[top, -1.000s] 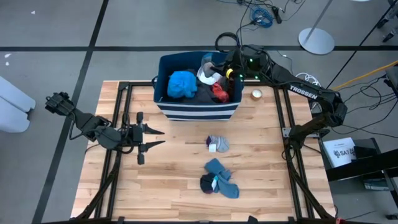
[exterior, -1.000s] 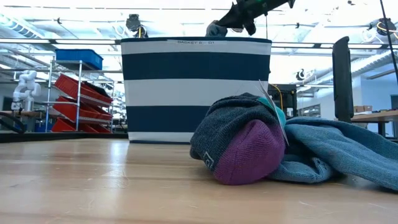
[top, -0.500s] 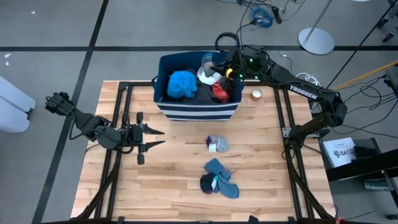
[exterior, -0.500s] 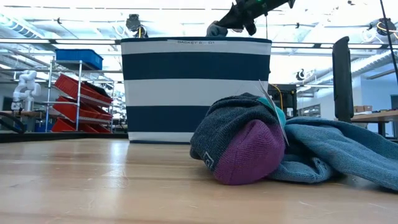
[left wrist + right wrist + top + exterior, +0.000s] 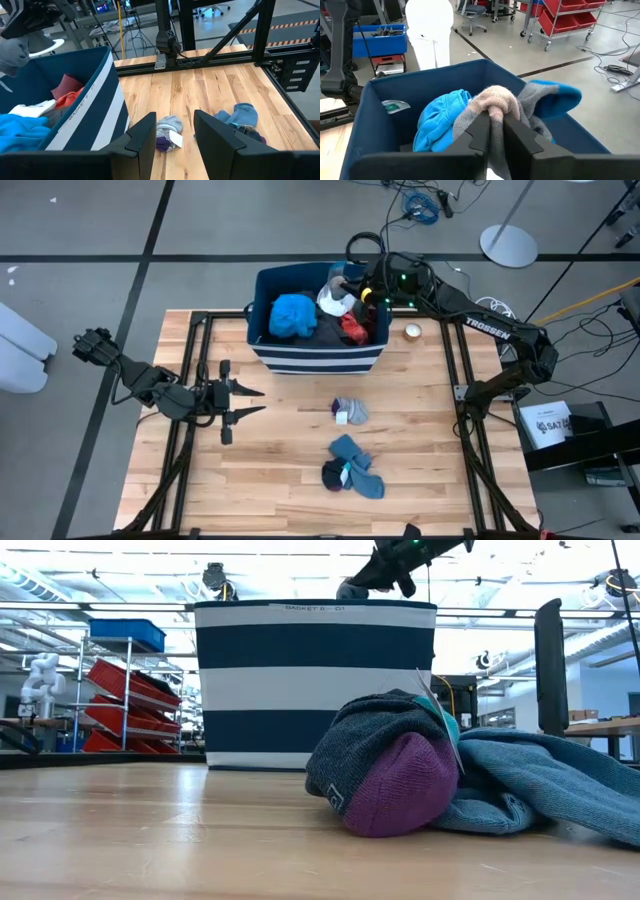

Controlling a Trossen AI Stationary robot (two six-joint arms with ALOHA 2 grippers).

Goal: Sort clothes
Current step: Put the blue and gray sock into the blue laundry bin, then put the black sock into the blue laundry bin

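Wooden surface (image 5: 290, 440) – we've got the right end effector (image 5: 492, 122) above the striped bin (image 5: 315, 358), pinching a grey sock (image 5: 520, 107), its lower part hidden. Left end effector (image 5: 252, 401) idles, fingers apart.

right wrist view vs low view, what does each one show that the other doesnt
Only the right wrist view: the bin's inside, with a bright blue garment, and the right gripper with its fingers pinching a grey, beige and blue sock.

Only the low view: the sock pile on the table, seen close up, and the bin's white stripes from outside.

Both: the striped bin and the sock hanging at its top.
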